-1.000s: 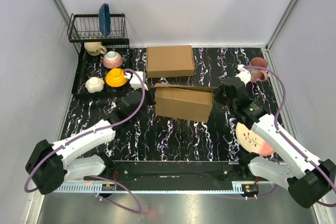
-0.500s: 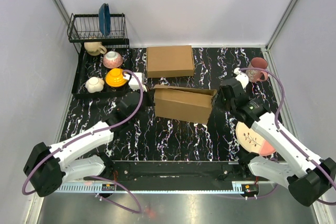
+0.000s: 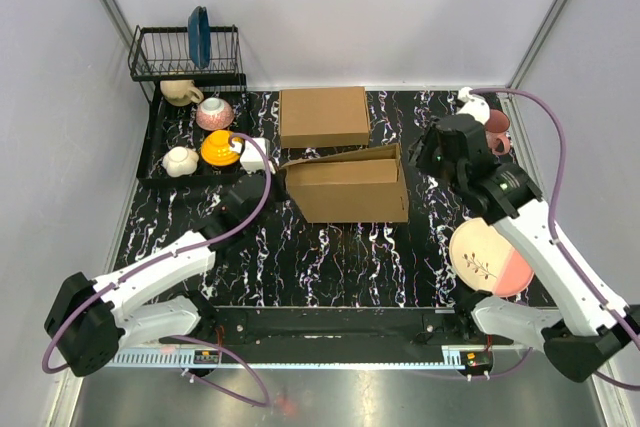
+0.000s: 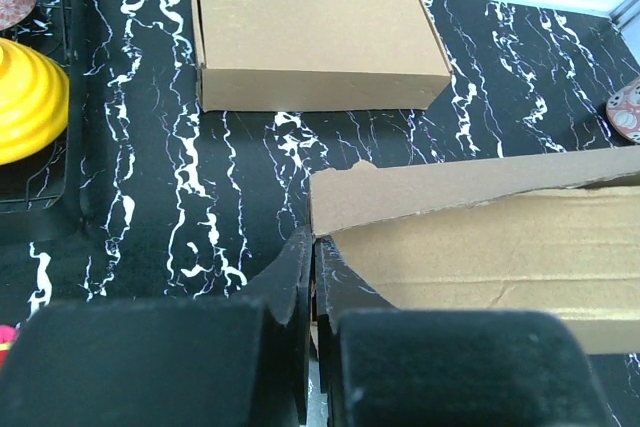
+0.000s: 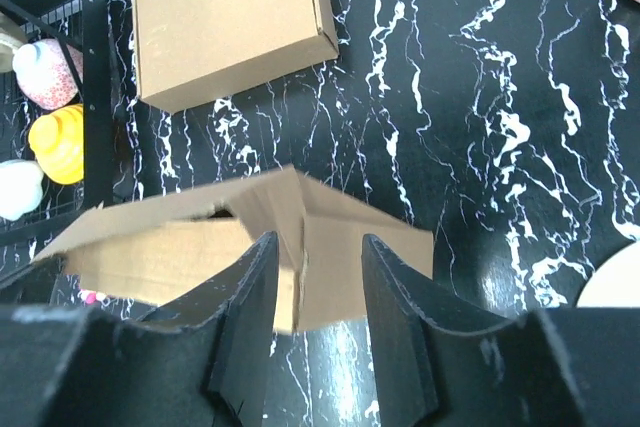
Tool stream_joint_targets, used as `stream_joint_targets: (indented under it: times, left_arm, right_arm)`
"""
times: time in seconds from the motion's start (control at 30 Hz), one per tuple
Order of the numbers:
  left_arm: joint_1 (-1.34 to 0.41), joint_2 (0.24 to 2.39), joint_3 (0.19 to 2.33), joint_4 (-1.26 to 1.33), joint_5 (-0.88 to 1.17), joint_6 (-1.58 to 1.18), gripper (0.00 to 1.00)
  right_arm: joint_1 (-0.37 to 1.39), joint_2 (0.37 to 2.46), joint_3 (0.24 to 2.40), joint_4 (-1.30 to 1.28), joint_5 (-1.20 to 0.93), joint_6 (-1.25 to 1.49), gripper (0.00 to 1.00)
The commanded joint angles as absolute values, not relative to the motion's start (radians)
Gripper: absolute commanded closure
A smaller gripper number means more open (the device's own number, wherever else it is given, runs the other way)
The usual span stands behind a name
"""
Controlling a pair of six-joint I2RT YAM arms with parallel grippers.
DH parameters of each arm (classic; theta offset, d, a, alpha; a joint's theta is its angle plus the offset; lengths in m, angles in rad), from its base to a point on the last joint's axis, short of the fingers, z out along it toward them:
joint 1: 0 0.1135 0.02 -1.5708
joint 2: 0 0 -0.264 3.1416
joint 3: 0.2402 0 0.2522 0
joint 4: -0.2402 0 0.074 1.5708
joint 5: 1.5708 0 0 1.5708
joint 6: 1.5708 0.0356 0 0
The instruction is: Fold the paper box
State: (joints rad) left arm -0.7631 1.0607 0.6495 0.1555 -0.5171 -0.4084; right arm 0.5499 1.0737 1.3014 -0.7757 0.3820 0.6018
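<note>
The paper box [image 3: 348, 185] is a half-formed brown cardboard shell in the middle of the table, with a flap sticking out at its left end. My left gripper [image 3: 279, 185] is shut on that left flap edge; in the left wrist view its fingertips [image 4: 313, 252] pinch the thin cardboard where the box [image 4: 480, 237] starts. My right gripper [image 3: 432, 154] is open and empty, raised above the box's right end. In the right wrist view its gripper [image 5: 318, 247] hangs over the box [image 5: 150, 257] without touching it.
A neatly formed brown box [image 3: 323, 115] lies just behind the paper box, also in the wrist views [image 4: 310, 27] [image 5: 230, 22]. A dish rack [image 3: 185, 52] and a tray of cups and bowls [image 3: 205, 137] stand at the back left. A pink mug [image 3: 495, 132] and a plate [image 3: 490, 257] are on the right.
My right gripper has let go of the box's right end and lifted up and back. The box has swung and now sits a little squarer, still open. The left gripper keeps its hold.
</note>
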Motion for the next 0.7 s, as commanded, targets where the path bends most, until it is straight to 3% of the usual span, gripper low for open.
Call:
stream_joint_targets:
  times: [0.0, 0.43, 0.67]
  left_arm:
    - [-0.761, 1.054, 0.637, 0.061, -0.557, -0.391, 1.00]
    - [-0.761, 1.072, 0.768, 0.002, -0.609, -0.327, 1.00]
    - [-0.761, 1.072, 0.790, 0.002, -0.604, -0.333, 1.00]
  right_arm:
    - [0.548, 1.131, 1.312, -0.712, 0.394, 0.555, 0.55]
    - [0.548, 1.022, 1.085, -0.693, 0.492, 0.641, 0.55]
    - [0.548, 0.982, 0.867, -0.590, 0.398, 0.764, 0.60]
